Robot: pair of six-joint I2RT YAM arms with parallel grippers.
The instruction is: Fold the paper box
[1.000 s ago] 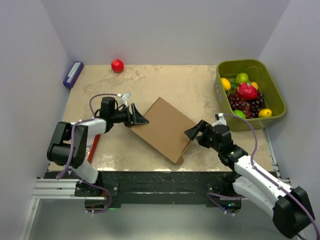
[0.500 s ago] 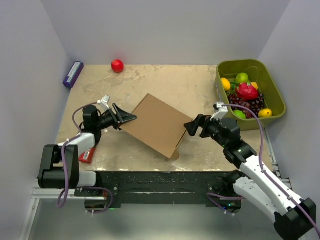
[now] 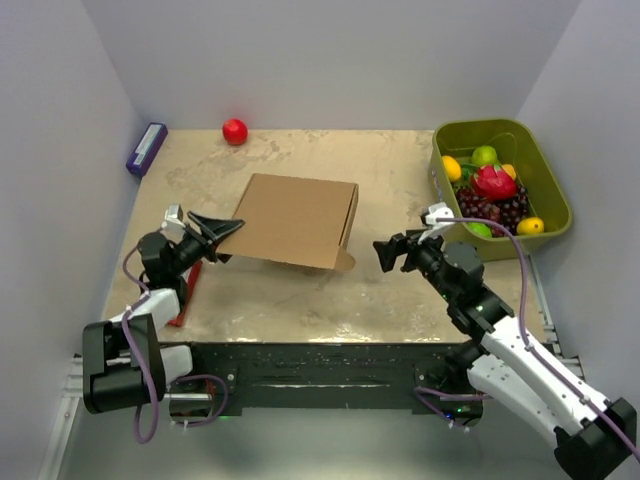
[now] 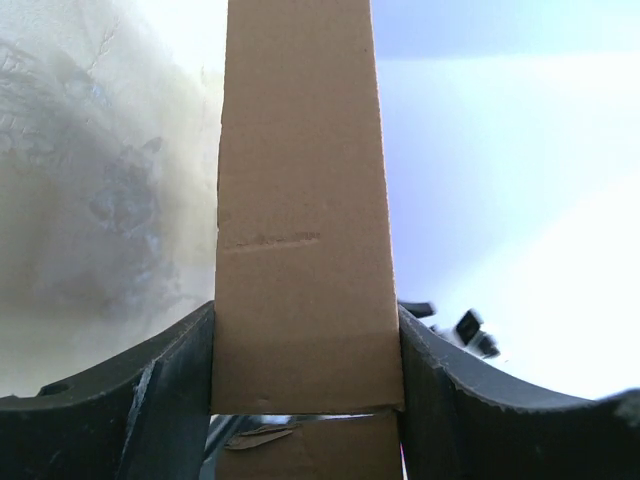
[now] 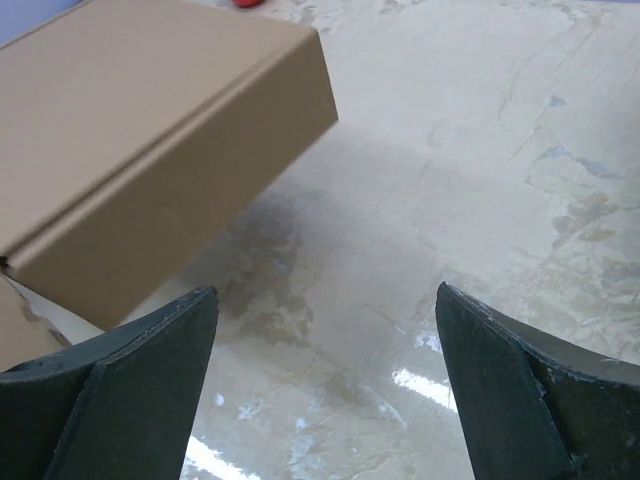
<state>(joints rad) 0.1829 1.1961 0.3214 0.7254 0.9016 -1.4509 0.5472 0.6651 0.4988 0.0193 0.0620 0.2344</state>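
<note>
The paper box (image 3: pixel 295 220) is a shallow brown cardboard rectangle with its lid down, held up above the table, left of its middle, and a small flap pokes out at its near right corner. My left gripper (image 3: pixel 225 236) is shut on the box's left edge. In the left wrist view the cardboard (image 4: pixel 300 200) fills the gap of that gripper (image 4: pixel 305 370), touching both fingers. My right gripper (image 3: pixel 392 252) stands open to the right of the box, apart from it. In the right wrist view the box (image 5: pixel 150 130) lies at the upper left, beyond the empty right gripper (image 5: pixel 325 290).
A green bin (image 3: pixel 553 190) full of toy fruit stands at the right edge. A red ball (image 3: pixel 234 131) and a purple block (image 3: pixel 146 148) lie at the back left. A red flat object (image 3: pixel 190 290) lies under the left arm.
The left arm has pulled back to the left, swinging the box with it until its long edges lie across the table. The right gripper now stands clear of the box's corner.
</note>
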